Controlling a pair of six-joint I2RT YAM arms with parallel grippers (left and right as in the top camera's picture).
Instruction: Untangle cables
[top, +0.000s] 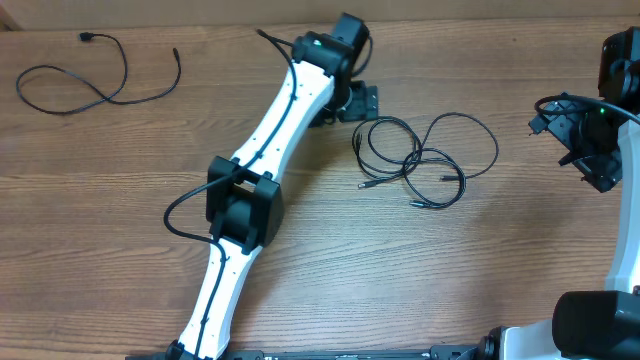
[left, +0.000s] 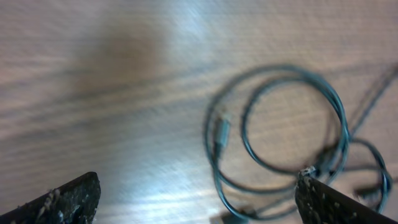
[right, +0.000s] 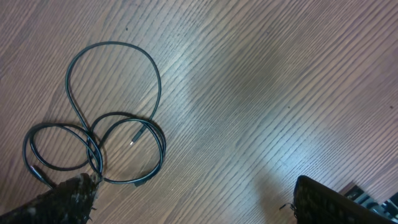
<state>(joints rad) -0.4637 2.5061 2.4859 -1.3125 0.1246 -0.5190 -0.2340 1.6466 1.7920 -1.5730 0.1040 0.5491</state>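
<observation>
A tangle of thin black cables (top: 425, 160) lies in loops on the wooden table right of centre. It shows blurred in the left wrist view (left: 280, 143) and sharp in the right wrist view (right: 106, 143). A separate black cable (top: 95, 75) lies stretched at the far left corner. My left gripper (top: 362, 100) is open and empty, low over the table just left of the tangle; its fingers (left: 199, 202) straddle bare wood and the loops' left edge. My right gripper (top: 560, 125) is open and empty at the right edge, away from the tangle; its fingers (right: 193, 199) are wide apart.
The left arm (top: 255, 170) stretches diagonally across the table's middle from the front. The right arm's base (top: 600, 320) stands at the front right. Thicker arm wires (top: 190, 215) loop off the left arm.
</observation>
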